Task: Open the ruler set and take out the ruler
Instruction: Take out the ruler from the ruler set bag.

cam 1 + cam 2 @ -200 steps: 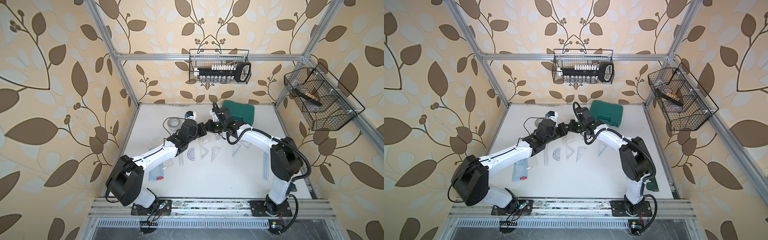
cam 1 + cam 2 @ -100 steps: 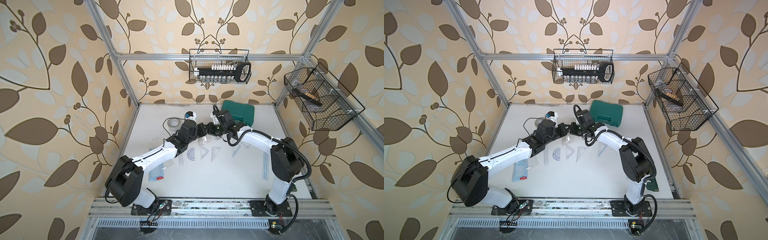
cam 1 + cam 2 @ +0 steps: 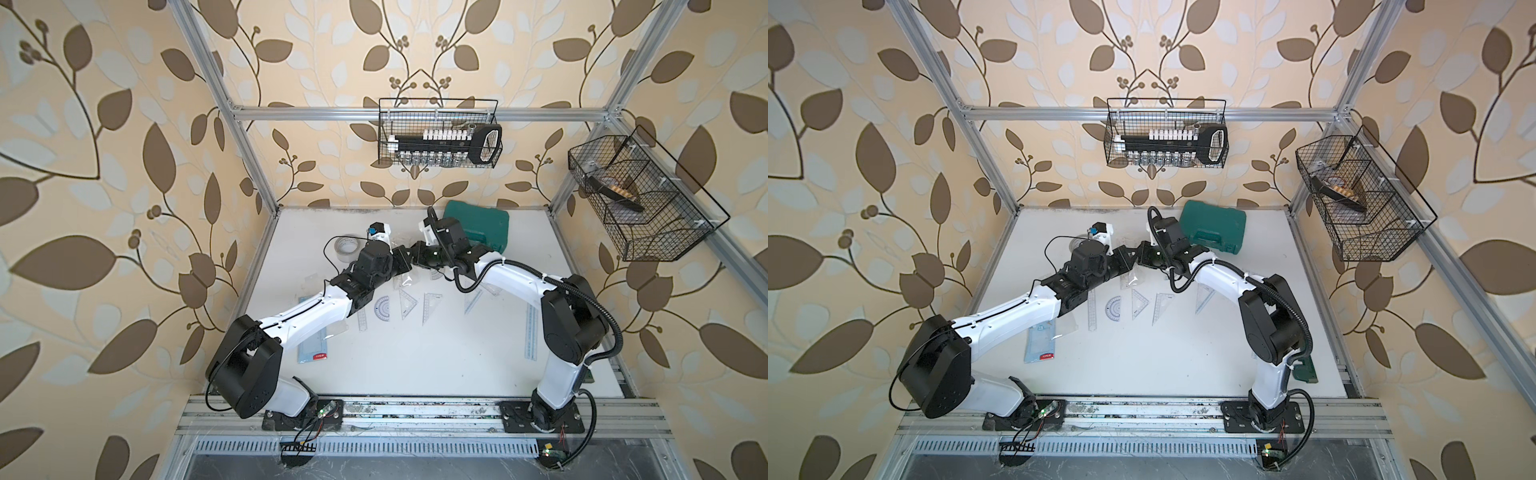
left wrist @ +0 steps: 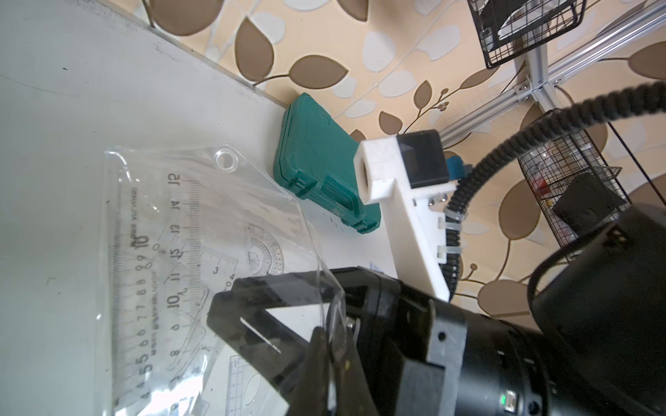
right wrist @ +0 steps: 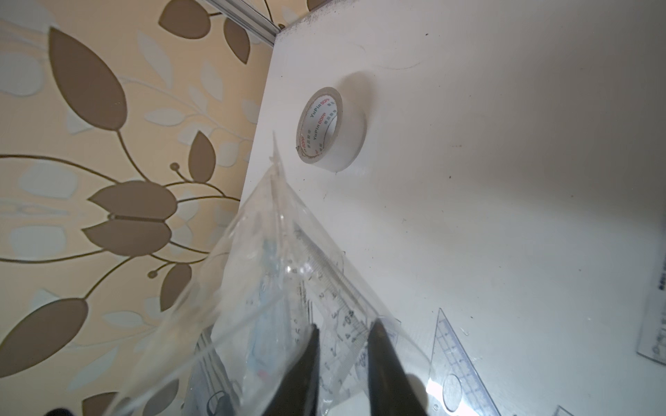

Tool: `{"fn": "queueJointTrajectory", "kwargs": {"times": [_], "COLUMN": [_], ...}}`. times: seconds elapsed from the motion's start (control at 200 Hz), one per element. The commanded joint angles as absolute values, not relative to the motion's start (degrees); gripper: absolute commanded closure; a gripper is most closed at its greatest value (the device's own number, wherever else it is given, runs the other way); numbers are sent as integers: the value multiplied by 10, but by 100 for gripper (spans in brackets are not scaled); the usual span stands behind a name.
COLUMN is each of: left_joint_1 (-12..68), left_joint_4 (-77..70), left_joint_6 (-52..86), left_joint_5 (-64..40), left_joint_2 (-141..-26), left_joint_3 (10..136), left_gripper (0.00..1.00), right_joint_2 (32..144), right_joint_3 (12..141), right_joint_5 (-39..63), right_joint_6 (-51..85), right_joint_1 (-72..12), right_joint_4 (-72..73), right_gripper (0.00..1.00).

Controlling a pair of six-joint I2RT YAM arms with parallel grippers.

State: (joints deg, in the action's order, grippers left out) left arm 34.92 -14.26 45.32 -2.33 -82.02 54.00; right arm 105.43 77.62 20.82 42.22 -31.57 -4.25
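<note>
The ruler set is a clear plastic pouch [image 4: 216,223] with a clear ruler [image 4: 144,306] inside. It is held up over the back middle of the table. My left gripper [image 4: 333,342] is shut on the pouch's edge film. My right gripper [image 5: 344,324] meets it tip to tip, open by a narrow gap. Its fingers [image 5: 378,335] stand either side of the ruler's end [image 5: 335,306], partly under the pouch film [image 5: 245,288]. In both top views the left gripper [image 3: 403,261] [image 3: 1128,258] and right gripper [image 3: 417,255] [image 3: 1142,259] nearly touch.
A green case [image 3: 478,228] lies just behind the right wrist and a tape roll [image 3: 347,249] behind the left. Loose on the table are a protractor [image 3: 381,308], set squares [image 3: 407,301], a long ruler [image 3: 531,332] and a flat packet [image 3: 313,353] under the left arm. Wire baskets hang on the walls.
Both arms stay almost where they were, grippers tip to tip at the pouch. The right wrist has shifted only slightly.
</note>
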Motion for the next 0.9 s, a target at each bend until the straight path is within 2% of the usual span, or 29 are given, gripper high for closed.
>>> {"fn": "queueJointTrajectory", "kwargs": {"times": [0.0, 0.3, 0.585, 0.895], "left_joint_1": [357, 357, 357, 355], "left_joint_4": [-176, -170, -166, -154], "left_joint_6": [449, 446, 442, 448], "left_joint_5": [-26, -12, -1, 14], "left_joint_2": [-797, -788, -780, -798], "left_joint_3": [535, 530, 527, 540], "left_gripper": [100, 100, 100, 100], "right_joint_2": [1046, 1025, 1008, 968], "right_joint_3": [776, 747, 730, 733], "right_joint_5": [234, 245, 232, 155], "right_joint_6": [423, 430, 420, 389], "right_joint_1": [-318, -317, -317, -315], "right_joint_4": [-9, 29, 25, -54], "right_gripper": [81, 100, 100, 100]}}
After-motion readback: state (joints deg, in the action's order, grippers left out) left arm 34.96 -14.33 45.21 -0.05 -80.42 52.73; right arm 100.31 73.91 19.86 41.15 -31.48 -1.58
